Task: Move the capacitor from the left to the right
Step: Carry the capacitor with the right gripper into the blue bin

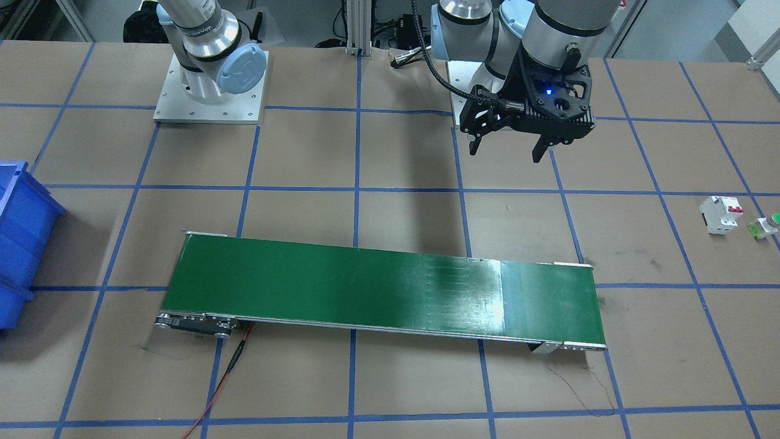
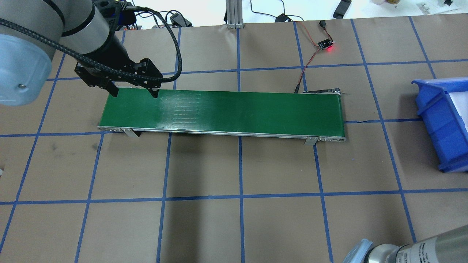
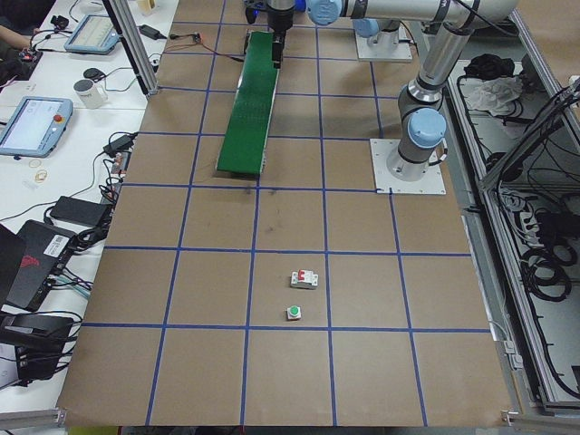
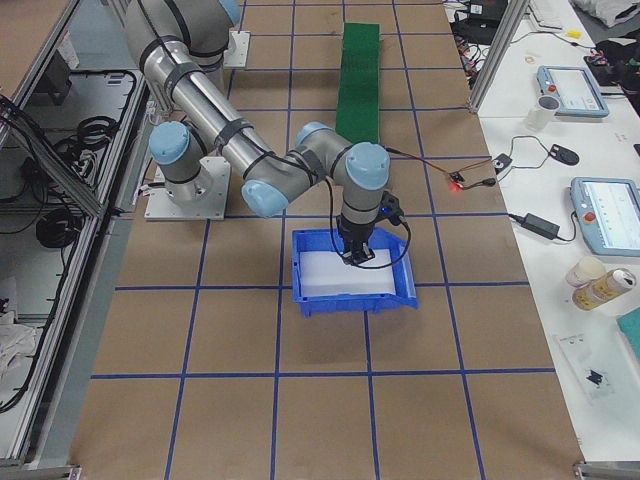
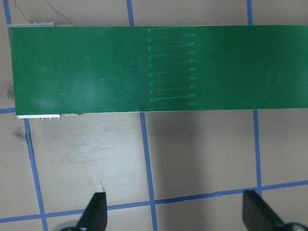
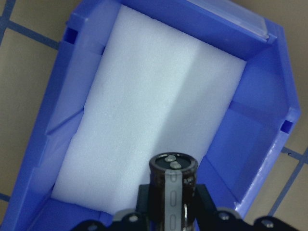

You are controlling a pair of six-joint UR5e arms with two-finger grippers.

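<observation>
The small, stubby, dark brown-black cylindrical capacitor (image 6: 172, 185), marked by a pale silvery stripe down its side, is gripped upright between the closed jaws of the right gripper (image 6: 172, 211). It is held above the blue plastic bin (image 6: 252, 130). In the right wrist view it is seen at 6 o'clock, over the near edge of the white foam pad (image 6: 144, 106) that lines the bin, and the pad stretches away toward 12 o'clock. Whether the capacitor touches the foam cannot be told; it appears to be clear of it.

In the overhead view the left gripper (image 2: 135, 92) is seen empty with its jaws spread, hovering at the 9 o'clock end of the long green conveyor belt (image 2: 226, 109). The bin lies beyond the belt's 3 o'clock end. A white circuit breaker with a red lever (image 1: 721, 213) and a small green-capped push button (image 1: 766, 225) are seen at 3 o'clock in the front-facing view, on the brown paper-covered table (image 1: 414, 378).

The placing step is judged to be in hand, with only the release outstanding. A short descent onto the foam is called for, perhaps with a slight shift toward 12 o'clock. The jaws should then be opened and the gripper lifted straight up, so that the capacitor is not tipped.
</observation>
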